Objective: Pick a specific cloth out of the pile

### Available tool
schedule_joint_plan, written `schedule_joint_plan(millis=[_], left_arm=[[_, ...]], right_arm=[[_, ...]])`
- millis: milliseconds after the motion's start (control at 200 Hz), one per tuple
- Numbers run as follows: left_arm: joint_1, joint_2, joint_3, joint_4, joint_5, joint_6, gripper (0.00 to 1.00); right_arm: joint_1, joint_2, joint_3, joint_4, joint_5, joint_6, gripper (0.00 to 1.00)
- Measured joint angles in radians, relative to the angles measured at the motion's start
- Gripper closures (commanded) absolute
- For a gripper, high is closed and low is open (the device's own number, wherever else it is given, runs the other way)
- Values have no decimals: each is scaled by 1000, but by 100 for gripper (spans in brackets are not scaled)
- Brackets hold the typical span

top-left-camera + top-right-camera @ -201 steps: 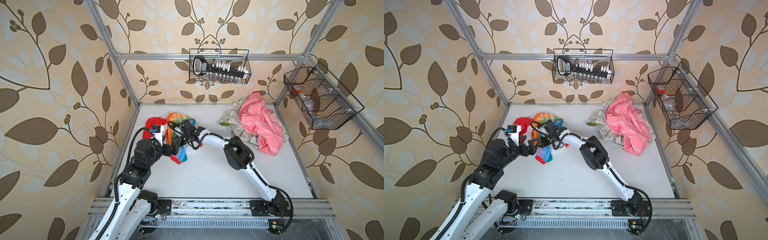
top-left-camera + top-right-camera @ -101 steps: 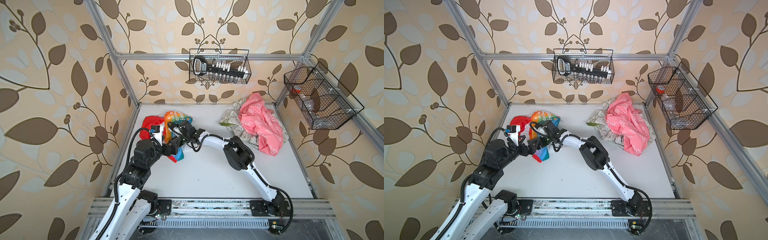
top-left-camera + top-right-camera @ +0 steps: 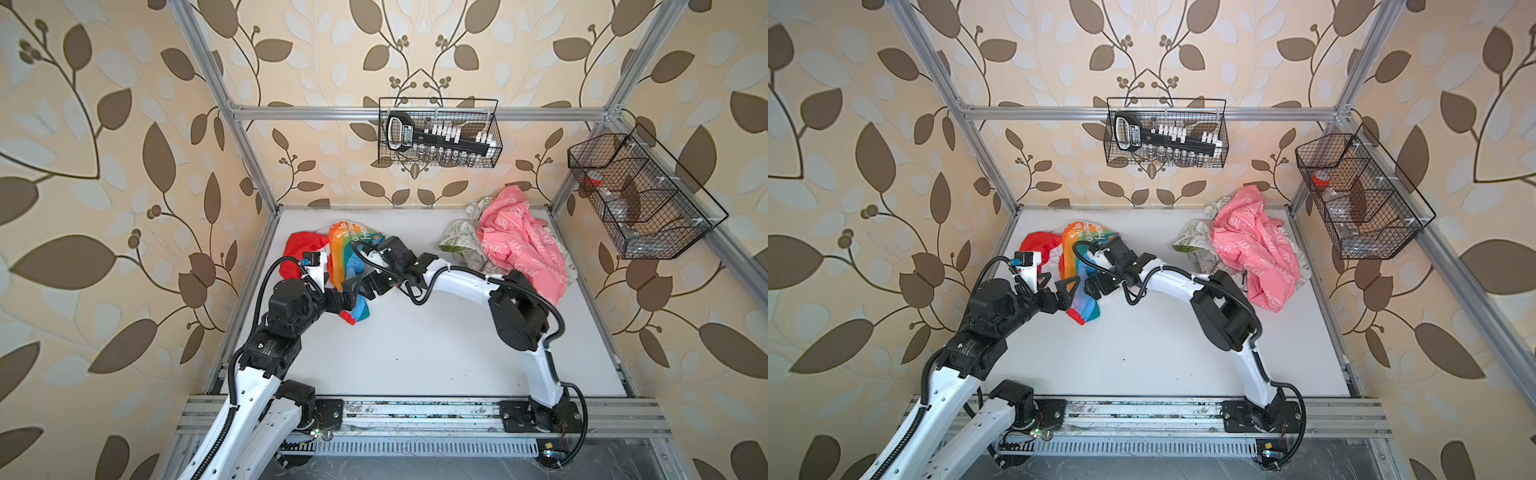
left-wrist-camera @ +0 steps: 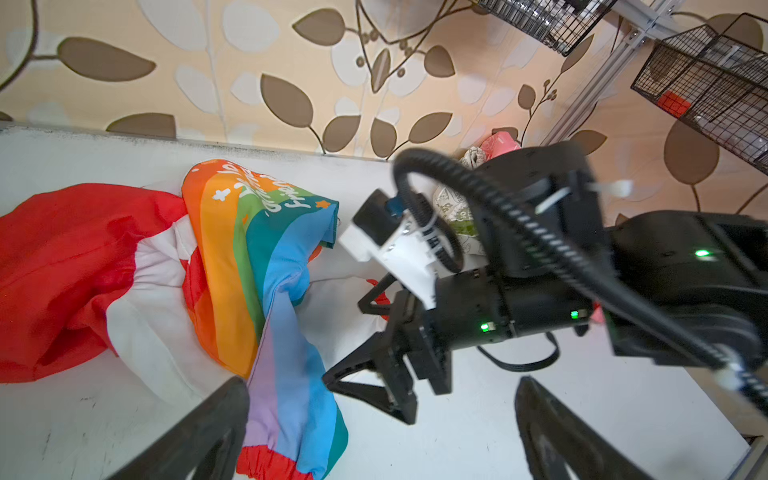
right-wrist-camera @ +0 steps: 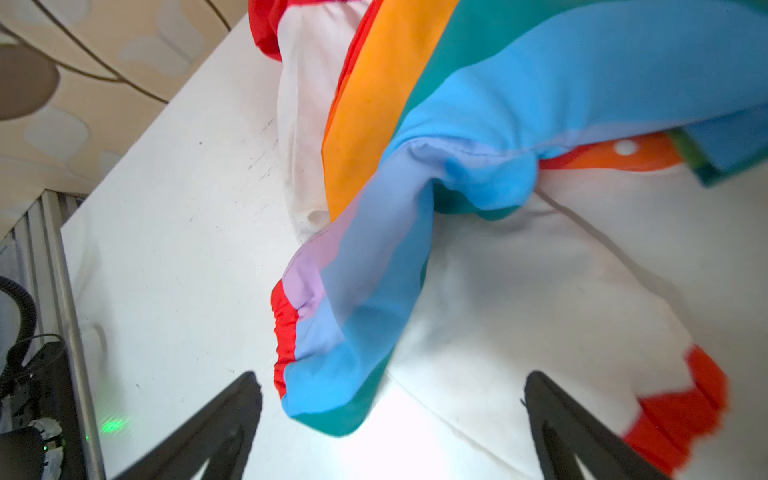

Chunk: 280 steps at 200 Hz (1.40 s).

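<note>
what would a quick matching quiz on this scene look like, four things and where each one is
Things
1 rainbow cloth
2 pink cloth
3 cream cloth
4 socket set

Places
a under the pink cloth
b in a wire basket
c left side of the table
d on top of the cream cloth

Pairs: 1-c, 2-d, 3-a, 4-b
</note>
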Motion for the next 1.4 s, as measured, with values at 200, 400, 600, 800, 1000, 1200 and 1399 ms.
schedule_joint_plan(millis=[200,400,600,800,1000,1200,1399], left_arm=[[-19,-16,0,-18,-42,0,1],[-26,-4,-7,-20,-129,1,1],[-26,77,-87,39,-300,5,1],[-26,165,-227,175,-525,27,1],[-26,187,-370,453,-679,67,1],[-23,322,-462,706,-775,103,1],[-16,509,-460,893,-777,151,1]], right_arm=[[-94,-337,-304,-17,109,10,0],[-215,-700,-519,-19,185,14,0],[-412,-941,-672,8,229,20,0],[-503,-1040,-865,142,323,-12,0],[-533,-1005,-1007,345,423,-56,0],[-550,-870,-1146,657,575,-132,0],[-609,-737,-1231,901,590,-161,2]])
